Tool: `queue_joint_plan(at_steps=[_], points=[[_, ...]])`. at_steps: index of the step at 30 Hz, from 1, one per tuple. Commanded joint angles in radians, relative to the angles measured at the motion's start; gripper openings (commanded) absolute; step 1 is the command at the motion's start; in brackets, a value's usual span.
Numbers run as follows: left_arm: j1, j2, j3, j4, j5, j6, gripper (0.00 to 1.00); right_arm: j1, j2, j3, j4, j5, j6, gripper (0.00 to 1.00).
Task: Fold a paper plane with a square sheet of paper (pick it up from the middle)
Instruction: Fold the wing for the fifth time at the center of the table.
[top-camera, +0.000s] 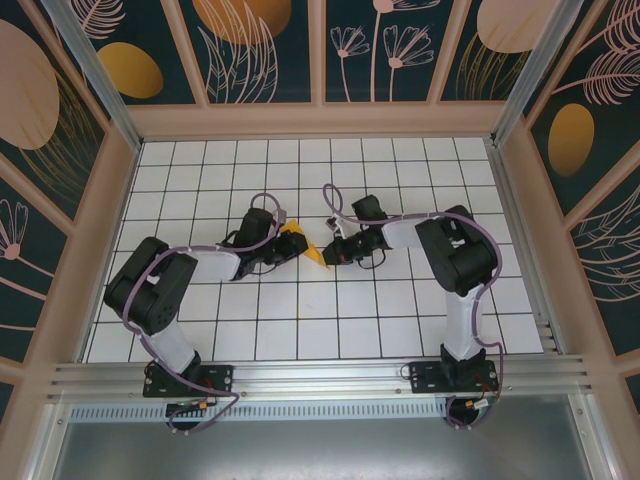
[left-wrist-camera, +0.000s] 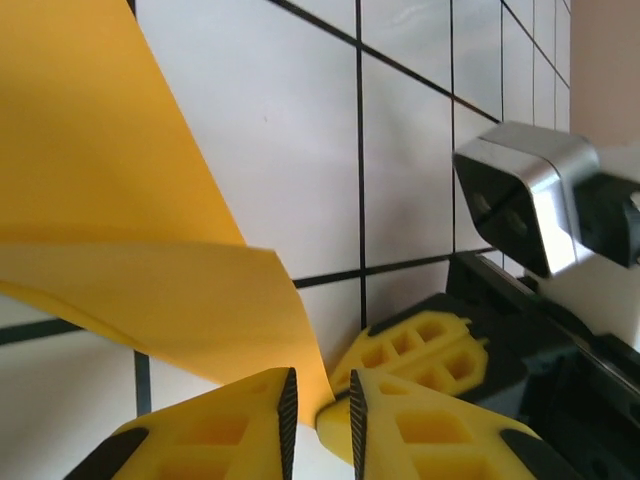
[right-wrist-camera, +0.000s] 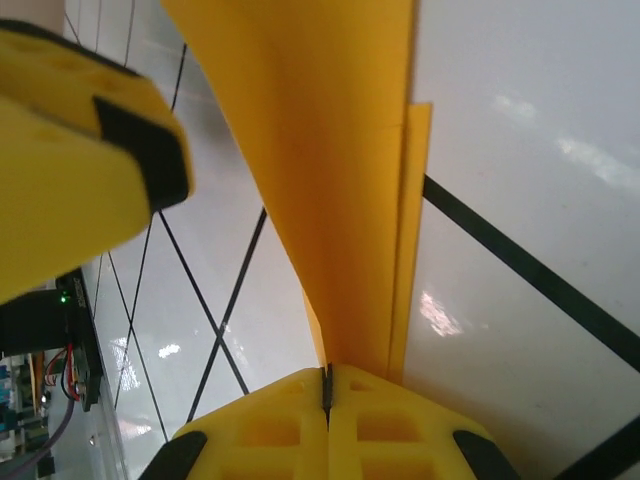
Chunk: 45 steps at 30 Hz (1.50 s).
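The thin orange-yellow square sheet of paper (top-camera: 303, 245), part-folded to a point, sits mid-way across the white tiled table (top-camera: 300, 340), held by the right gripper only. Its tip aims near-right and its long axis runs back far-left. The right gripper (right-wrist-camera: 327, 378), just right of it, is clamped tight on one edge. The left gripper (left-wrist-camera: 322, 395), just left, stands barely apart with the paper beyond its fingertips. Both arms look equally close.

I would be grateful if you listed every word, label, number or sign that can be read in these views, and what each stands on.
None can be read. The square sheet of paper is blank, the right hand carries no marking, and the electronics with a green light are too blurred to tell.
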Motion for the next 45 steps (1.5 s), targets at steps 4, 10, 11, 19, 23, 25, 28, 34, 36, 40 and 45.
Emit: queue_joint_plan(at_steps=[4, 10, 11, 19, 23, 25, 28, 34, 36, 40, 45], points=[[-0.022, 0.030, -0.013, 0.115, 0.034, -0.009, 0.20, -0.011, 0.060, 0.015, -0.001, -0.029, 0.083, 0.00], [-0.027, 0.061, -0.014, 0.112, 0.031, -0.006, 0.16, -0.019, 0.084, 0.018, -0.009, -0.029, 0.108, 0.00], [-0.027, 0.065, -0.013, 0.112, 0.033, -0.004, 0.15, -0.020, 0.085, 0.018, -0.009, -0.030, 0.111, 0.00], [-0.032, 0.112, 0.005, 0.120, 0.039, 0.004, 0.11, -0.027, 0.101, 0.028, -0.020, -0.038, 0.127, 0.00], [-0.033, 0.133, 0.013, 0.120, 0.029, -0.001, 0.11, -0.027, 0.099, 0.031, -0.026, -0.041, 0.127, 0.00], [-0.033, 0.141, 0.022, 0.118, 0.021, -0.003, 0.10, -0.027, 0.099, 0.032, -0.030, -0.040, 0.125, 0.00], [-0.032, 0.148, 0.030, 0.124, 0.014, -0.007, 0.10, -0.027, 0.099, 0.032, -0.038, -0.038, 0.119, 0.00], [-0.033, 0.166, 0.043, 0.099, 0.000, -0.008, 0.11, -0.027, 0.105, 0.038, -0.048, -0.030, 0.115, 0.00], [-0.033, 0.170, 0.045, 0.084, -0.009, -0.010, 0.11, -0.027, 0.105, 0.038, -0.052, -0.028, 0.113, 0.00], [-0.032, 0.179, 0.068, -0.003, -0.047, -0.011, 0.10, -0.027, 0.097, 0.044, -0.066, -0.018, 0.106, 0.00], [-0.032, 0.191, 0.087, -0.110, -0.091, -0.020, 0.09, -0.027, 0.060, 0.049, -0.089, -0.006, 0.087, 0.03]])
